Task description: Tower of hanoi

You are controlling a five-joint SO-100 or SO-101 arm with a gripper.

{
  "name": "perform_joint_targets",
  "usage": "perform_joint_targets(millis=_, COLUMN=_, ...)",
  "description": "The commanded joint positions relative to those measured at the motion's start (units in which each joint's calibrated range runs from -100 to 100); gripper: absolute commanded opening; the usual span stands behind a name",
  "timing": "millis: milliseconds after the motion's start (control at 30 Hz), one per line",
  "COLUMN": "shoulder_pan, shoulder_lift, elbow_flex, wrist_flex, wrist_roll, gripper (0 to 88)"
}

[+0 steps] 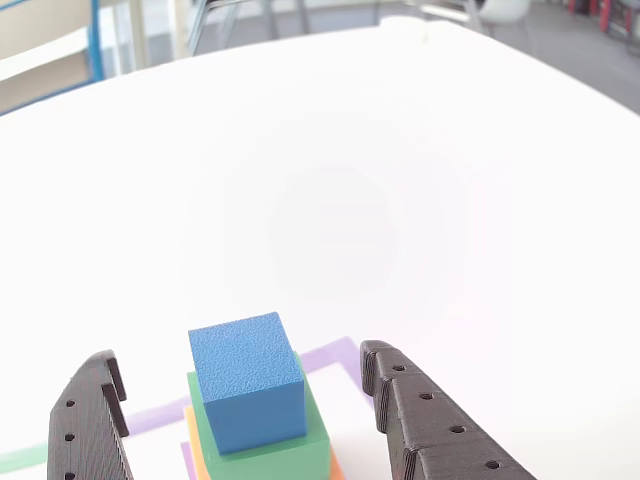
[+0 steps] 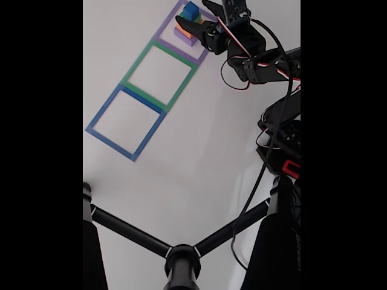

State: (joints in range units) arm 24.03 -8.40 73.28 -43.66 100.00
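The task looked barely begun. In the fixed view the tripod (image 2: 181,260) stood nearest, at six o'clock. Beyond it lay the blue square (image 2: 126,124), then the green square (image 2: 160,74), both bare inside. Farthest, near twelve o'clock, the purple square (image 2: 181,37) held the whole stack (image 2: 189,24). Every block therefore remained to be moved, judging by these views.

In the other view the stack sat at six o'clock on the table (image 1: 400,180). The blue cube (image 1: 246,382) was on top, the green block (image 1: 300,440) under it, an orange edge (image 1: 190,440) below that, and a purple sliver lowest.

The gripper (image 1: 240,380) was spread wide, holding nothing. One finger (image 1: 90,420) stood at eight o'clock of the blue cube and the other at four o'clock, each with a clear gap to it. They flanked the cube at roughly its own height, so a grasp of the top piece seemed the step in hand.

In the fixed view the arm (image 2: 260,60) reached from about three o'clock up towards the stack, its wrist bent so the claw pointed at the purple square.
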Motion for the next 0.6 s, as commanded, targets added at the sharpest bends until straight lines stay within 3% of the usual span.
perform_joint_targets(millis=0, shoulder_pan=-0.63, shoulder_lift=1.09, elbow_flex=-3.55, wrist_flex=-1.77, wrist_roll=0.0, gripper=26.6)
perform_joint_targets(millis=567, shoulder_pan=-1.88, shoulder_lift=3.43, elbow_flex=-4.01, wrist_flex=-1.85, wrist_roll=0.0, gripper=18.6)
